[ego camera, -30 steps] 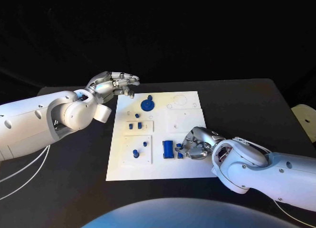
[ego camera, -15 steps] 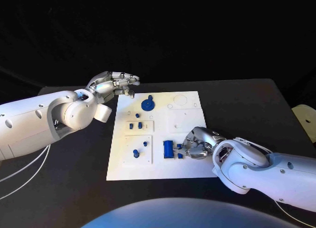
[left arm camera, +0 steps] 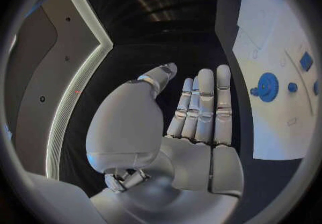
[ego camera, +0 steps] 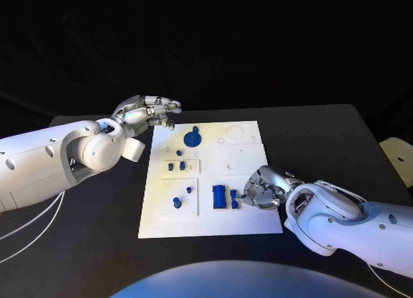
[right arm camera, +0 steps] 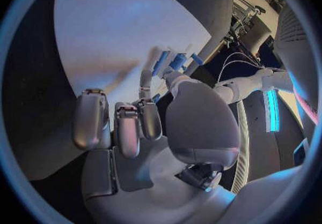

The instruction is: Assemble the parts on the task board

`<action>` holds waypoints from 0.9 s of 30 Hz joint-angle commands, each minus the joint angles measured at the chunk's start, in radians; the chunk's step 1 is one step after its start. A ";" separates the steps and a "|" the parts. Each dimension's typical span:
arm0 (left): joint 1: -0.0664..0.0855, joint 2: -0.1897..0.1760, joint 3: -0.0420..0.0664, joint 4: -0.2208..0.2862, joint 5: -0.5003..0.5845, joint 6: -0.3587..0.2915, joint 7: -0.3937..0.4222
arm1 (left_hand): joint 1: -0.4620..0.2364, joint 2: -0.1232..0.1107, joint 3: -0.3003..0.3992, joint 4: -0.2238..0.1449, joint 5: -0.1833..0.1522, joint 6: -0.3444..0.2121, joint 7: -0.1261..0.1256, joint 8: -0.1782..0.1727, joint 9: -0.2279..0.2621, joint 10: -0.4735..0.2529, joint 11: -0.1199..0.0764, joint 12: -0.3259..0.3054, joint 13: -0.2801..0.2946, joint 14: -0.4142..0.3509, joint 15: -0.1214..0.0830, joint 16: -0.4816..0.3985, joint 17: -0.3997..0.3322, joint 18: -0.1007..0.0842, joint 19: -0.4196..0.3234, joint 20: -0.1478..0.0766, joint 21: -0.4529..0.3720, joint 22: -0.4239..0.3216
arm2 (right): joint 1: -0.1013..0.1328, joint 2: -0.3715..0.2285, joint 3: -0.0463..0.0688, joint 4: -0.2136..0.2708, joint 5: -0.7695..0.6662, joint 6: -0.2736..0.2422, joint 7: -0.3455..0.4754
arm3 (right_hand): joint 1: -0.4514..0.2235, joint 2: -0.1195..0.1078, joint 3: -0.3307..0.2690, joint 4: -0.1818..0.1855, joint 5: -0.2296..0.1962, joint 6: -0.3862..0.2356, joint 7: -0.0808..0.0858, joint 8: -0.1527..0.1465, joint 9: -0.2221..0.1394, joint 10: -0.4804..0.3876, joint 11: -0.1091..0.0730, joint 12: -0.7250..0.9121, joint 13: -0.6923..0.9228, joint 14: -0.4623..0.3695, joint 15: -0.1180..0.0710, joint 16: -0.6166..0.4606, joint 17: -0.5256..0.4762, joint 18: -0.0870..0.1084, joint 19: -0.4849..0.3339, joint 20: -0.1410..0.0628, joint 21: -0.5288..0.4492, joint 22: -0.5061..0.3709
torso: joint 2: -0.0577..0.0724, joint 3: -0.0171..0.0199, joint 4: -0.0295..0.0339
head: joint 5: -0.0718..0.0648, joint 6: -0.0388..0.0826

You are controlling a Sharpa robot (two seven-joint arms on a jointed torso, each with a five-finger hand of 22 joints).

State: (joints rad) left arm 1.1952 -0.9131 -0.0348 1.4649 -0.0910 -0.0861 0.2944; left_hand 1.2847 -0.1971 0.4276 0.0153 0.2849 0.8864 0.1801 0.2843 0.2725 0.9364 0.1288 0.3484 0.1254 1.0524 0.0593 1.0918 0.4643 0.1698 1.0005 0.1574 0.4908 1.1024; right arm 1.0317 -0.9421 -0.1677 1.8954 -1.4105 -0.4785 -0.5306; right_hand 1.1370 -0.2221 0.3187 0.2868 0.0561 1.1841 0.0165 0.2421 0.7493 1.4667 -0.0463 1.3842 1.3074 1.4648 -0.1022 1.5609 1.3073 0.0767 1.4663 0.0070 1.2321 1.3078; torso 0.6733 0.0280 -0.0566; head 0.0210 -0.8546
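Observation:
The white task board (ego camera: 246, 214) lies mid-table. On it are a blue gear disc (ego camera: 193, 138), a small peg (ego camera: 179, 151), two small pieces (ego camera: 177, 165), another peg (ego camera: 177, 201) and a long blue block (ego camera: 218, 196). My right hand (ego camera: 264, 189) rests over the board's near right part, its thumb and a finger close to a small blue part (ego camera: 233, 198) beside the block. The small blue part (right arm camera: 176, 63) also shows past the fingertips in the right wrist view. My left hand (ego camera: 148, 112) hovers off the board's far left corner, fingers straight and holding nothing (left arm camera: 201, 111).
The board (left arm camera: 275, 31) and gear disc (left arm camera: 267, 86) lie beside my left hand in its wrist view. Black table (ego camera: 331, 143) surrounds the board on all sides. A pale object (ego camera: 403, 158) sits past the table's right edge.
My right hand has shifted slightly towards the near right, and the small blue part at its fingertips has stayed in place. The left hand has stayed put.

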 commanded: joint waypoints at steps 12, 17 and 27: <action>0.000 0.011 -0.001 -0.006 0.008 0.015 0.010 | 0.001 0.011 -0.006 -0.002 0.003 -0.006 0.001 0.004 -0.001 -0.008 0.001 0.005 0.000 -0.006 -0.003 0.005 -0.001 0.011 0.003 0.004 -0.007 -0.001 | 0.009 0.060 0.001 0.001 -0.069 0.044 0.076 | 0.103 -0.016 -0.007 -0.006 -0.002 0.018 -0.012 0.014 0.025 0.063 -0.015 0.058 0.191 0.104 -0.012 0.006 0.252 -0.015 0.024 -0.008 0.013 0.181 | -0.001 -0.0028 0.0027 | -0.002 0.005; 0.000 0.011 -0.001 -0.005 0.008 0.015 0.010 | 0.001 0.012 -0.006 -0.003 0.003 -0.007 0.001 0.004 -0.001 -0.009 0.001 0.007 0.000 -0.006 -0.003 0.005 -0.002 0.011 0.003 0.004 -0.007 -0.002 | 0.006 0.083 0.001 -0.009 -0.088 0.060 0.064 | 0.113 -0.017 -0.006 -0.007 -0.002 0.020 -0.014 0.016 0.028 0.065 -0.016 0.063 0.194 0.104 -0.013 0.007 0.254 -0.015 0.024 -0.009 0.014 0.182 | 0.000 -0.0018 0.0030 | 0.001 0.003; 0.000 0.009 -0.001 -0.004 0.008 0.015 0.010 | 0.001 0.012 -0.006 -0.003 0.003 -0.007 0.001 0.004 -0.001 -0.009 0.001 0.007 0.000 -0.006 -0.003 0.005 -0.002 0.011 0.003 0.004 -0.007 -0.002 | 0.001 0.109 0.000 -0.032 -0.119 0.072 0.036 | 0.132 -0.014 -0.002 -0.008 -0.001 0.026 -0.017 0.022 0.036 0.069 -0.019 0.076 0.201 0.105 -0.016 0.008 0.257 -0.016 0.025 -0.011 0.018 0.183 | -0.001 -0.0012 0.0014 | 0.006 0.000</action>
State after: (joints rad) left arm 1.1947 -0.9053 -0.0367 1.4583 -0.0899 -0.0856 0.2954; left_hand 1.2847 -0.1971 0.4276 0.0153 0.2849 0.8864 0.1801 0.2843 0.2725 0.9364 0.1288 0.3484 0.1254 1.0524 0.0592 1.0918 0.4644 0.1698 1.0005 0.1574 0.4869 1.1024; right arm 1.0348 -0.8344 -0.1671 1.8669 -1.4912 -0.4350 -0.4778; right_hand 1.2587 -0.2348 0.3160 0.2841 0.0560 1.2029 -0.0022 0.2629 0.7846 1.4667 -0.0610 1.4550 1.3073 1.4649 -0.1094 1.5648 1.3081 0.0768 1.4663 -0.0002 1.2453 1.3075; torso 0.6731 0.0266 -0.0539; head 0.0252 -0.8531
